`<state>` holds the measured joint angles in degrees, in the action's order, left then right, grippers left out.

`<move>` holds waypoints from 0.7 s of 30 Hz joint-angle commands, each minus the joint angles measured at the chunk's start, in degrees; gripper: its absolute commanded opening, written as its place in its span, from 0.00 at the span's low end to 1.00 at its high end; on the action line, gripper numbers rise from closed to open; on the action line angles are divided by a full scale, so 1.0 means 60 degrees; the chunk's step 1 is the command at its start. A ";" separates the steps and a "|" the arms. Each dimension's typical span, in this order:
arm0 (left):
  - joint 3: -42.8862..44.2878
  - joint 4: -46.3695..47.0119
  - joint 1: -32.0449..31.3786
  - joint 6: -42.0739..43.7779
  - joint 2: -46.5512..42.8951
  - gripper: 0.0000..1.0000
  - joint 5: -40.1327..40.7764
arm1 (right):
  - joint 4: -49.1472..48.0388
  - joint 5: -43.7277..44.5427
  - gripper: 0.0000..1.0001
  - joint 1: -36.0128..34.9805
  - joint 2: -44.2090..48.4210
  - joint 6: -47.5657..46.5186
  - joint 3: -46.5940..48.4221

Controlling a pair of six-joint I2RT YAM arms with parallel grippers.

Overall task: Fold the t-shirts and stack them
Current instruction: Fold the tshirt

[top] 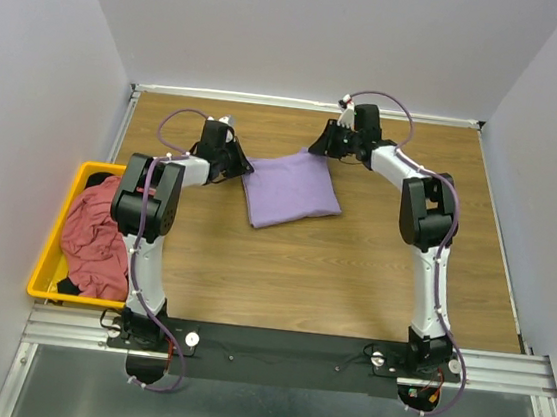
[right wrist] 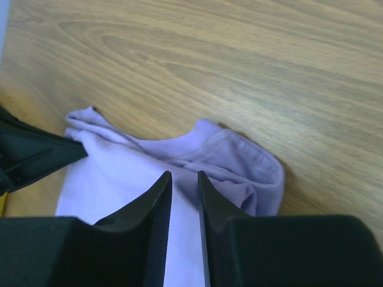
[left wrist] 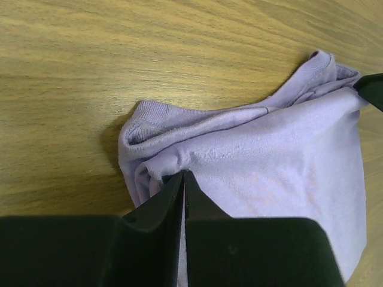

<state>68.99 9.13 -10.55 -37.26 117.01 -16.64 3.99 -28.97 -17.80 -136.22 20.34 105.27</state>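
A lavender t-shirt (top: 291, 188) lies folded into a rough square in the middle of the wooden table, seen close in both wrist views (left wrist: 269, 161) (right wrist: 119, 173). My left gripper (top: 243, 167) (left wrist: 183, 174) sits at its left far corner, fingertips together on a puckered bit of the cloth's edge. At the shirt's right far corner my right gripper (top: 321, 148) (right wrist: 184, 174) hovers low, its jaws a narrow gap apart with flat cloth showing between them. A dusty red-pink t-shirt (top: 95, 233) and a dark one (top: 68, 287) lie crumpled in the bin.
A yellow plastic bin (top: 53, 243) stands at the table's left edge beside the left arm. White walls close in the back and sides. Bare wood (top: 331, 275) stretches in front of the folded shirt.
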 commanded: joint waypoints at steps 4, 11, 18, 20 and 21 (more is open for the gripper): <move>0.0074 -0.0495 0.0102 0.0306 0.0581 0.12 -0.0302 | -0.0137 -0.0795 0.33 -0.0080 0.0729 0.0317 -0.0055; 0.0117 -0.0510 0.0102 0.0335 0.0567 0.12 -0.0317 | -0.0415 -0.2712 0.34 -0.0094 0.0571 0.0331 -0.0070; 0.0264 -0.0729 0.0117 0.0408 0.0669 0.12 -0.0288 | -0.0577 -0.3052 0.34 0.0037 -0.0483 0.0550 0.0134; 0.0250 -0.0803 0.0146 0.0423 0.0611 0.12 -0.0156 | -0.0910 -0.3228 0.34 0.0183 -0.1184 0.0754 0.0426; 0.0235 -0.0803 0.0161 0.0423 0.0610 0.12 -0.0156 | -0.0972 -0.3257 0.34 0.0256 -0.1188 0.0843 0.0529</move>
<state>70.59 9.02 -10.11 -36.49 118.34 -18.85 0.64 -45.06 -17.72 -137.58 23.03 105.86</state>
